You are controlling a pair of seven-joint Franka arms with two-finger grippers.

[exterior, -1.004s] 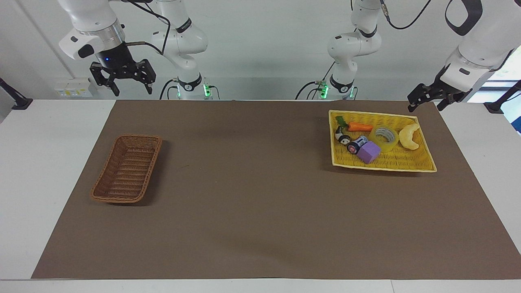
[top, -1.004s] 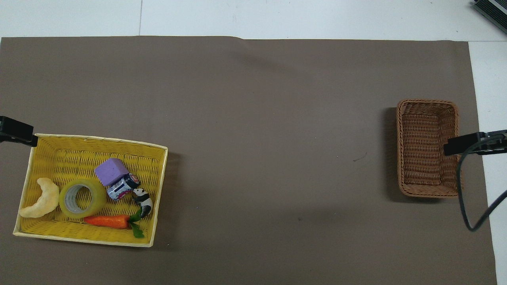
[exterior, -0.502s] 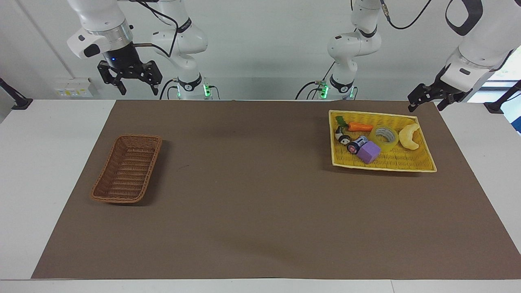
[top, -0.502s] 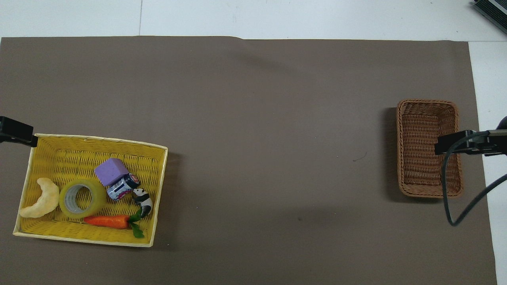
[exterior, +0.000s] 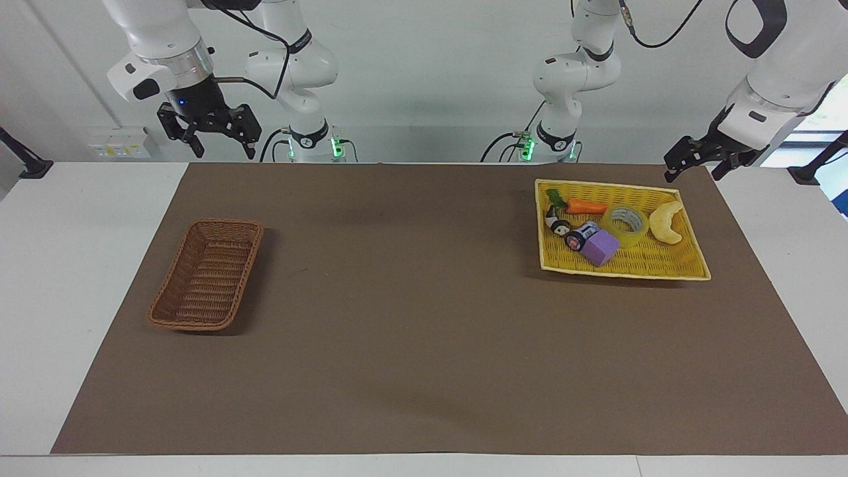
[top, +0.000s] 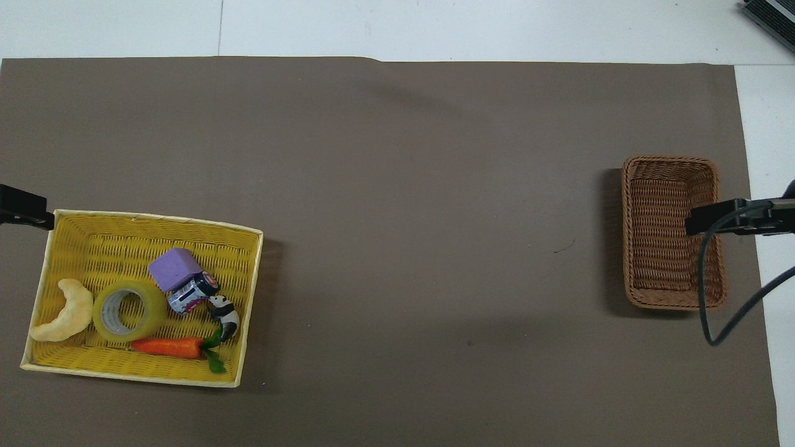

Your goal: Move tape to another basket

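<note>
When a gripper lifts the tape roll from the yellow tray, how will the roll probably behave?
The tape lies flat on its side in the yellow tray, so it should not roll until tilted. Its rigid-looking core probably resists squeezing, but the glossy outer wrap may be slippery. The crescent toy and carrot lie close by and might be nudged.

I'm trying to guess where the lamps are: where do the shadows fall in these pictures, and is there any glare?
Facing view: the brown wicker basket casts a soft shadow toward the middle of the mat; the yellow tray leaves a thin dark edge. Overhead view: faint blurry patches lie on the mat. No strong glare in either view.
</note>
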